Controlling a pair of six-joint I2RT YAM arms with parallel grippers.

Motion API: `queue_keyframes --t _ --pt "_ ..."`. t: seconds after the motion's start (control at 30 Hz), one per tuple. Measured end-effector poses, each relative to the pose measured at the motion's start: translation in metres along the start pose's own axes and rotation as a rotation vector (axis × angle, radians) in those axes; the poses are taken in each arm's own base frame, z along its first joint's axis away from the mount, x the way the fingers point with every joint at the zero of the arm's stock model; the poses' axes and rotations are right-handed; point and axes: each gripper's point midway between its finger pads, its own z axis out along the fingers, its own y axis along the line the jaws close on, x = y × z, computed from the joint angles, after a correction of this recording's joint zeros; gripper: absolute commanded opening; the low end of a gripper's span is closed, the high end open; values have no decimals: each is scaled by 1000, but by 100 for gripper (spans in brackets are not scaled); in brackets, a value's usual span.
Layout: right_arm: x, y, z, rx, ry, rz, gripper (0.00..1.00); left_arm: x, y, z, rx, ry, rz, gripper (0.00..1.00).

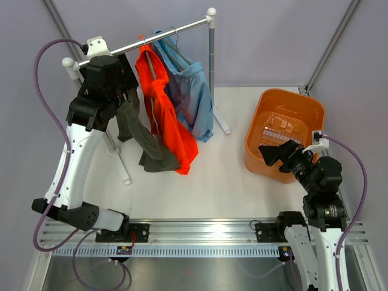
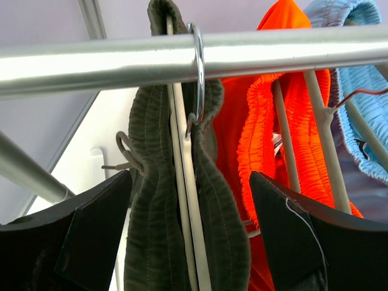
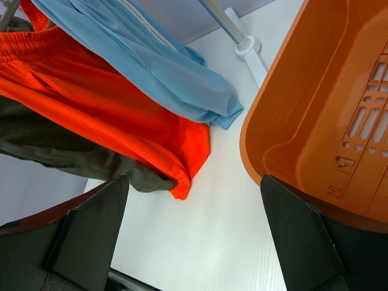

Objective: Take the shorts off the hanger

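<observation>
Item 1: olive shorts (image 1: 145, 142), on white hanger (image 2: 180, 157), hung from rail (image 1: 176, 29), L end. L gripper (image 2: 191, 242) up at rail: jaws spread wide, one each side of olive waistband (no pinch visible). Items 2 and 3: orange shorts (image 1: 170, 121), blue shorts (image 1: 194, 100), same rail, R of olive, hems trailing on table (image 1: 224, 176). R gripper (image 3: 194, 242): jaws spread wide, high over table, just beside orange basket (image 1: 250, 133).

The dark olive-green shorts (image 1: 144, 145) hung leftmost, the bright orange shorts (image 1: 168, 118) in the middle, the light blue shorts (image 1: 193, 97) rightmost (all limp, waistbands bunched).
</observation>
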Motion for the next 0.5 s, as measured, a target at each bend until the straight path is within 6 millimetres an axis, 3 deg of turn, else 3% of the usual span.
queue_keyframes --t 0.3,0.5 --pt "2 -3 1 10 12 -8 100 11 -5 22 3 32 6 74" --pt "2 -4 2 13 17 -10 99 14 -6 27 2 44 6 64"
